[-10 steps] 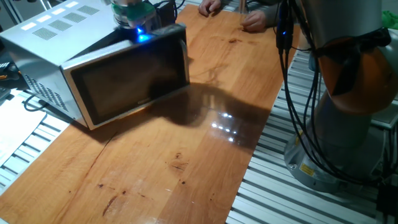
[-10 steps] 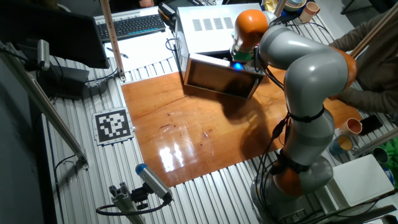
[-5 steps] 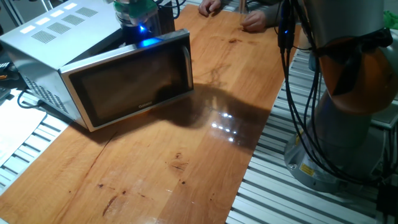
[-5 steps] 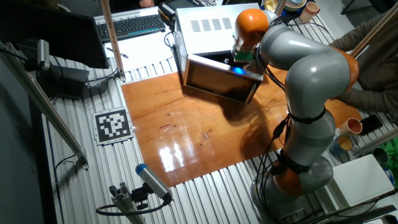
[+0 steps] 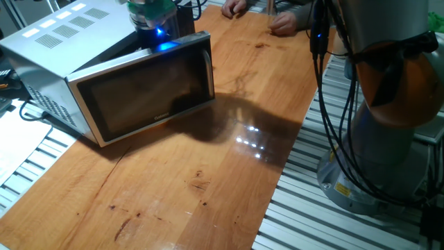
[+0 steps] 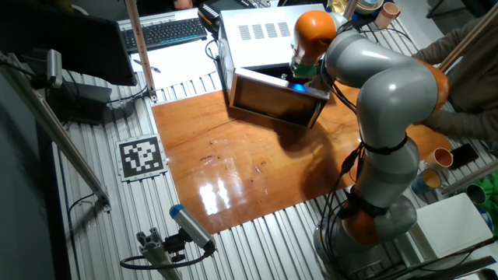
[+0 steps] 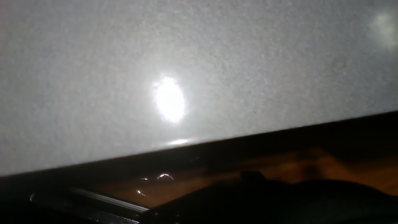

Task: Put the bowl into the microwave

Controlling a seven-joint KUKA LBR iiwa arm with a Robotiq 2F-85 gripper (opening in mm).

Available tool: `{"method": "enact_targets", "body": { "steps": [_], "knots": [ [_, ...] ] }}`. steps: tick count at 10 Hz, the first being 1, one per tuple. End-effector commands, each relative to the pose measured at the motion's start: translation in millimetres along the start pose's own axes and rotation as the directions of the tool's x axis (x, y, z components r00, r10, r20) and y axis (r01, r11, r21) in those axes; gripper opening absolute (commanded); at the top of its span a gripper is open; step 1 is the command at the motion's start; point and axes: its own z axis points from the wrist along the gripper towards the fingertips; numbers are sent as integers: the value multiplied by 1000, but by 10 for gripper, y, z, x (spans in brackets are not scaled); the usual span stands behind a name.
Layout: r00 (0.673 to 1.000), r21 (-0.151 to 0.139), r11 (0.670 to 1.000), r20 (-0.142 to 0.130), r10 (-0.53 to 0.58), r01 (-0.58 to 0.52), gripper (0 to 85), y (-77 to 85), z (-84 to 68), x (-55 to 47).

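The boxy silver-white microwave (image 5: 104, 76) sits on the wooden table (image 5: 208, 173), door ajar; claw's grip cannot be told.

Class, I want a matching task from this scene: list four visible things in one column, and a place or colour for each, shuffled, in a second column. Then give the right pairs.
Things:
1. microwave
2. keyboard
3. square black-and-white marker
4. robot arm

Descriptions:
A. grey with orange joints
B. on the slatted metal surface beside the wooden board
C. black, behind the white paper
D. silver-white, vent slots on top, dark glass door

Pairs: 1-D, 2-C, 3-B, 4-A
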Motion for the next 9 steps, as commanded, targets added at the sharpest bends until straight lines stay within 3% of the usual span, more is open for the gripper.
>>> {"method": "enact_targets", "body": {
  "steps": [1,4,7,9],
  "knots": [
    [1000,2,1000,-3,-1,1,0,-18,-23,13],
    [999,-6,1000,-32,-18,18,0,-126,-172,35],
    [997,2,1000,-71,-9,9,0,-161,-423,33],
    [995,-17,1000,-96,-3,1,0,-213,-543,38]
  ]
}}
